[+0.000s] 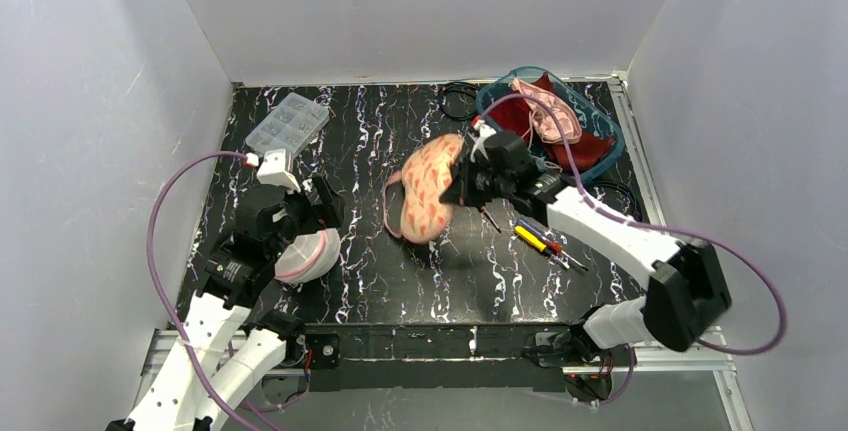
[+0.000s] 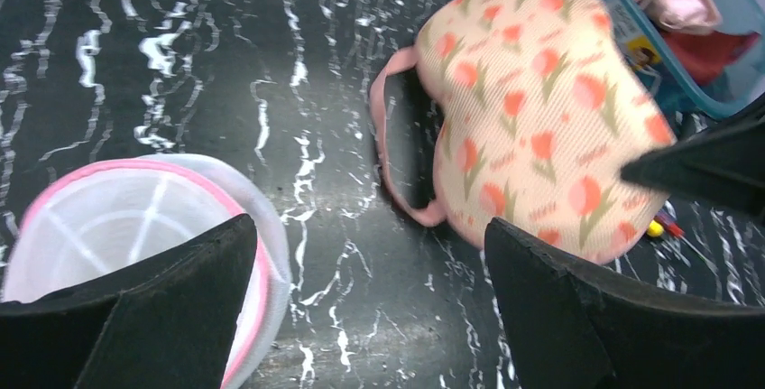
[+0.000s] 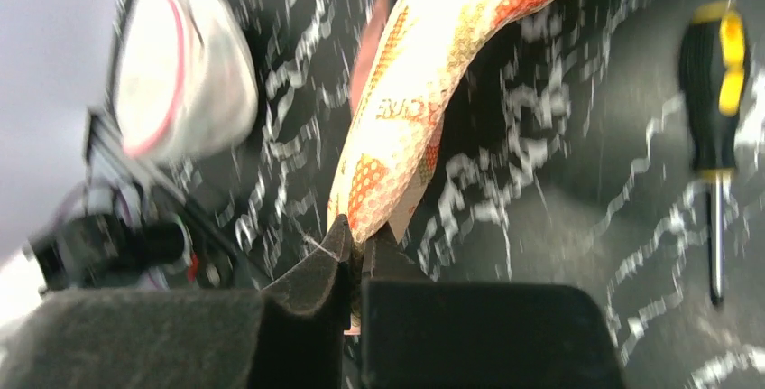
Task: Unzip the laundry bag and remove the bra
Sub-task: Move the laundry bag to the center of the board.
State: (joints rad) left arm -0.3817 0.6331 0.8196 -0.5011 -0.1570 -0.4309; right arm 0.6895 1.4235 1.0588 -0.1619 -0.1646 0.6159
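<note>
On the table: bag at the left, bra near the middle, basket at the far right corner.
Basket: teal, with red cloth and a pink garment inside; no part in the task.
Bra: cream with an orange flower print and a pink strap. It is fully outside the bag and well apart from it, hanging from the right tool over mid-table. I cannot tell whether its lower edge touches the table.
Bag: white mesh with a pink rim, sitting just under the left tool. No bra shows in it. The zip is not visible, but with the bra out I judge the unzipping done.
Left tool: fingers spread wide and holding nothing, above the bag's far edge.
Right tool: fingers pressed together on one edge of the bra, pinching the fabric.
Screwdriver: yellow and black, lying just right of the bra and untouched.
Task so far: both steps look complete. At most, what is left is setting the bra down and letting go.
</note>
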